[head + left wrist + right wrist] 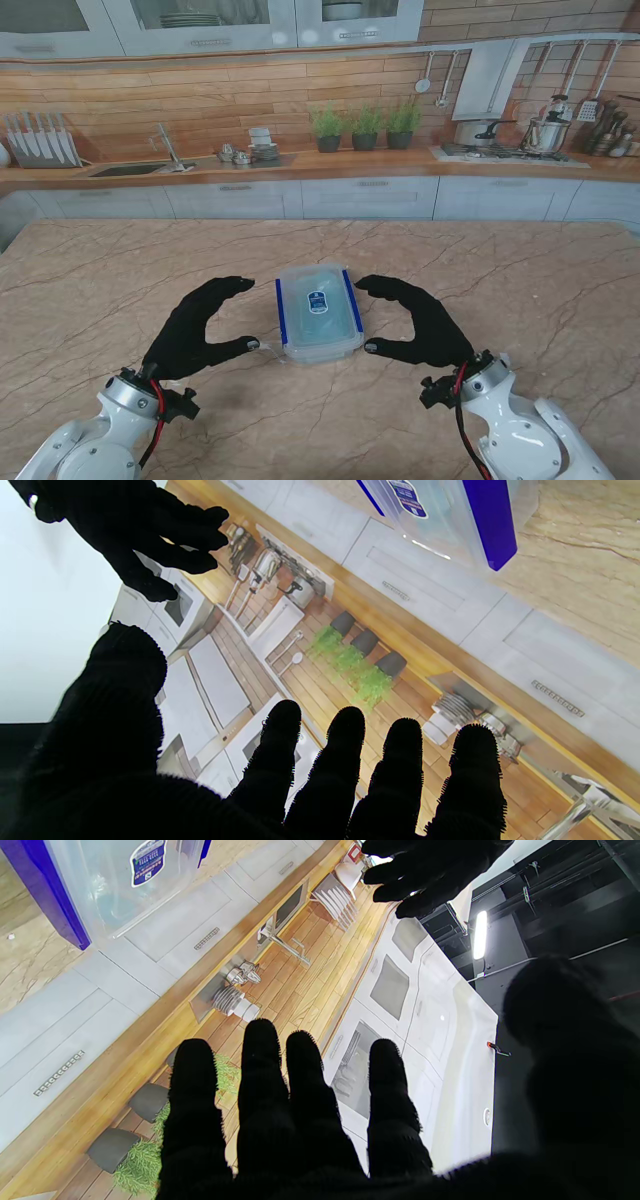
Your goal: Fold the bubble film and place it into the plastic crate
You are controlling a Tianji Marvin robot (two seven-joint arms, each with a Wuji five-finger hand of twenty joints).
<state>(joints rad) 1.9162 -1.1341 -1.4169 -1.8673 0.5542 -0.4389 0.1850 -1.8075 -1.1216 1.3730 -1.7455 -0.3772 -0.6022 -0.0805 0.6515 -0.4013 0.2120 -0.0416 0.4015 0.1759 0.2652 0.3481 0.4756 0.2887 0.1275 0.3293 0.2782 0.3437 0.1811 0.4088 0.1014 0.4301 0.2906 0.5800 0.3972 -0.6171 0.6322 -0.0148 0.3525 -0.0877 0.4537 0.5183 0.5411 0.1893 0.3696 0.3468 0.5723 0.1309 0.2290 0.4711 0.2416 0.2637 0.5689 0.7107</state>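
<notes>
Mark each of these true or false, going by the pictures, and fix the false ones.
1. The plastic crate sits between the two hands. True.
2. The left hand holds the crate by its blue latch. False: it is open and holds nothing, beside the crate.
3. The right hand is open with its fingers apart. True.
4. The crate lies tipped on its side. False: it stands upright on the table, lid on top.
5. The lid bears a blue label. True.
</notes>
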